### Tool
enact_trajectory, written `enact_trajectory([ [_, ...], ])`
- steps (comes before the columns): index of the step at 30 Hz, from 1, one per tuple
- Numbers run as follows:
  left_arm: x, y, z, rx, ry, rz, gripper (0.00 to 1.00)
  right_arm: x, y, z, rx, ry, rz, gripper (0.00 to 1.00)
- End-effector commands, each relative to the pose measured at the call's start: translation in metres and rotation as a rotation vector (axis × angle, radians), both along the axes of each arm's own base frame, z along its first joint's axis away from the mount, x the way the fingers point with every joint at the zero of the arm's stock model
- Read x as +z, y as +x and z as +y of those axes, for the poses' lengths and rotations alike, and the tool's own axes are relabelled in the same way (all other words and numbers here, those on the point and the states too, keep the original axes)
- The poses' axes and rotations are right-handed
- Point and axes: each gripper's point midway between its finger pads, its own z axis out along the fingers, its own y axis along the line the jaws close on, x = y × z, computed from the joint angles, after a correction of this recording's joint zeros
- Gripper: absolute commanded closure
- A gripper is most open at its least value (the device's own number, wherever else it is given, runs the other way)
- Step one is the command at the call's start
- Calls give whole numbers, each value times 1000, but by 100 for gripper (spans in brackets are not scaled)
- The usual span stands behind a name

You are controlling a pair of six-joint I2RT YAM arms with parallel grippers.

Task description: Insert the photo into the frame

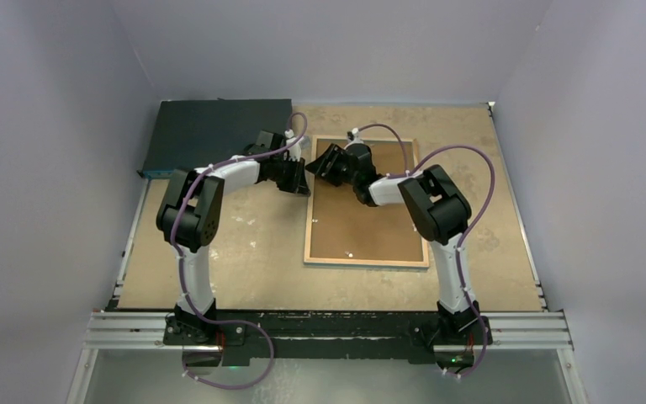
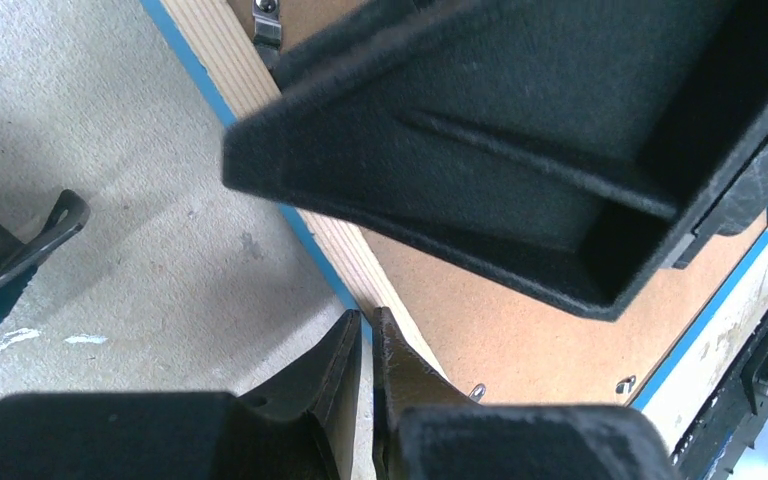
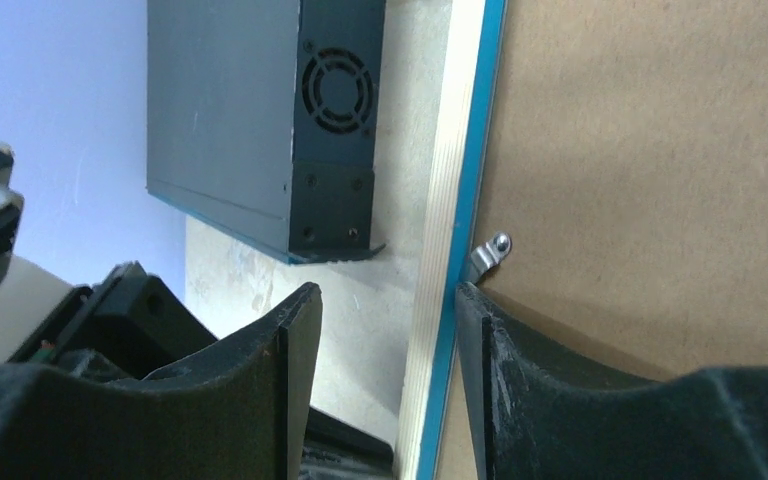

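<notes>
right jaws straddle the frame [image 3: 455,150] rim, visible only wrist-side.

White arms [image 1: 237,171], black joints (purple cables [image 1: 493,183]), black jaws.

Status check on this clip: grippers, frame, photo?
Left gripper nearly shut at frame rim; right gripper open, straddling rim. Frame face down, backing board in. Photo not visible.
</notes>
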Motion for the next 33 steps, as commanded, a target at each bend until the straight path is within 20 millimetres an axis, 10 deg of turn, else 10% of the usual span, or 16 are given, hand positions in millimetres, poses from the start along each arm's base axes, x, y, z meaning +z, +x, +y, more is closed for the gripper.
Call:
enact_trajectory([
  [1, 4, -4, 4, -14, 13, -21, 94, 36, -15, 7, 63, 47, -63, 45],
  [33, 8, -6, 1, -24, 0, -28, 95, -6, 1, 4, -9, -121, -21, 44],
])
